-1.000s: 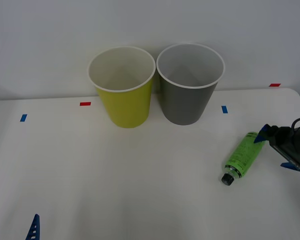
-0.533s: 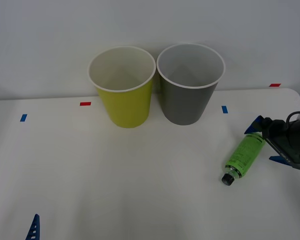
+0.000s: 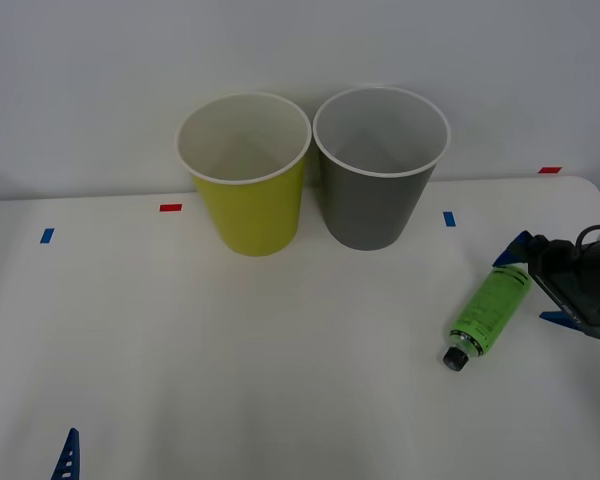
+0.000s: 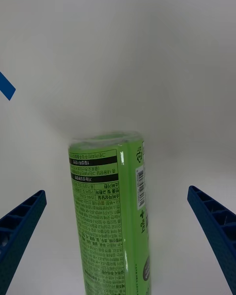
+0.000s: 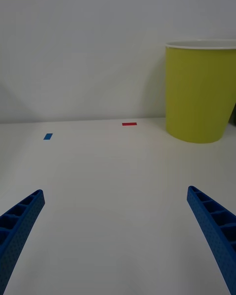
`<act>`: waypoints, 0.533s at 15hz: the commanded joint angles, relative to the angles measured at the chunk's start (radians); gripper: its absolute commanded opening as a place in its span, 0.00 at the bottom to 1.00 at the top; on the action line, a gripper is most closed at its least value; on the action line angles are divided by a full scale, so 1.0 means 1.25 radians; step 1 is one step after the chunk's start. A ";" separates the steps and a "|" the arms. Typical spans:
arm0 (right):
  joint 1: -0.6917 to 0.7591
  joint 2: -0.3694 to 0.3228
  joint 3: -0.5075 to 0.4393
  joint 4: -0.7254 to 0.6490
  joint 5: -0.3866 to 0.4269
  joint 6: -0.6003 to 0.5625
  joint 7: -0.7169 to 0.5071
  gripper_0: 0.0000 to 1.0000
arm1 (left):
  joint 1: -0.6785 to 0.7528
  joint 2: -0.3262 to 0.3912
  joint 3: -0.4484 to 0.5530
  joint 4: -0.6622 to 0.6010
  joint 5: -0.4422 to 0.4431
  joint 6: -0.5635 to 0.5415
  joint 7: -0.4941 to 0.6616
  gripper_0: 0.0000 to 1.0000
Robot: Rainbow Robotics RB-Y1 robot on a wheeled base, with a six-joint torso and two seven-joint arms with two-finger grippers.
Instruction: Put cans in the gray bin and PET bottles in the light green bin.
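On the white surface (image 3: 280, 360): two bins stand upright at the far edge against the wall, and a bottle lies to the right, nearer than the gray bin.
Light green bin (image 3: 247, 176): upright, white rim, white inside; it sits just left of the gray bin, their rims close or touching, which one I cannot tell.
Gray bin (image 3: 377, 170): upright, white rim, pale inside.
Bottle (image 3: 489, 310): lies on its side, to the right of the gray bin and well apart from it; bright green label with dark print; its black cap points toward the near edge, its base toward the right gripper.
Right gripper (image 3: 540, 283): low over the surface at the bottle's base end, to the right of the gray bin; its blue ribbed fingers (image 4: 22, 226) are spread wide, one on either side of the bottle and clear of it in the right wrist view.
Left gripper (image 5: 118, 236): far to the left of the light green bin and nearer than it, high over the bare surface; fingers (image 5: 19, 221) spread apart, holding nothing; one blue fingertip shows at the near left of the front view.
Tape marks: a red strip (image 3: 170, 208) and a blue strip (image 3: 46, 236) lie left of the light green bin; another blue strip (image 3: 449, 218) lies just right of the gray bin, and a red one (image 3: 549, 170) farther right at the back edge.
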 commanded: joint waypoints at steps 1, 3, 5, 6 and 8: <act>0.000 0.030 -0.006 0.005 0.023 -0.004 0.004 1.00 | 0.000 0.000 0.000 0.000 0.000 0.000 0.000 1.00; 0.000 0.031 -0.006 0.005 0.038 0.001 0.004 1.00 | 0.000 0.000 0.000 0.000 0.000 0.000 0.000 1.00; 0.000 0.041 -0.012 0.005 0.062 0.039 0.004 1.00 | 0.000 0.000 0.000 0.000 0.000 0.000 0.000 1.00; 0.000 0.052 -0.017 0.007 0.075 0.046 0.004 1.00 | 0.000 0.000 0.000 0.000 0.000 0.000 0.000 1.00; 0.000 0.070 -0.023 0.005 0.082 0.048 0.004 1.00 | 0.000 0.000 0.000 0.000 0.000 0.000 0.000 1.00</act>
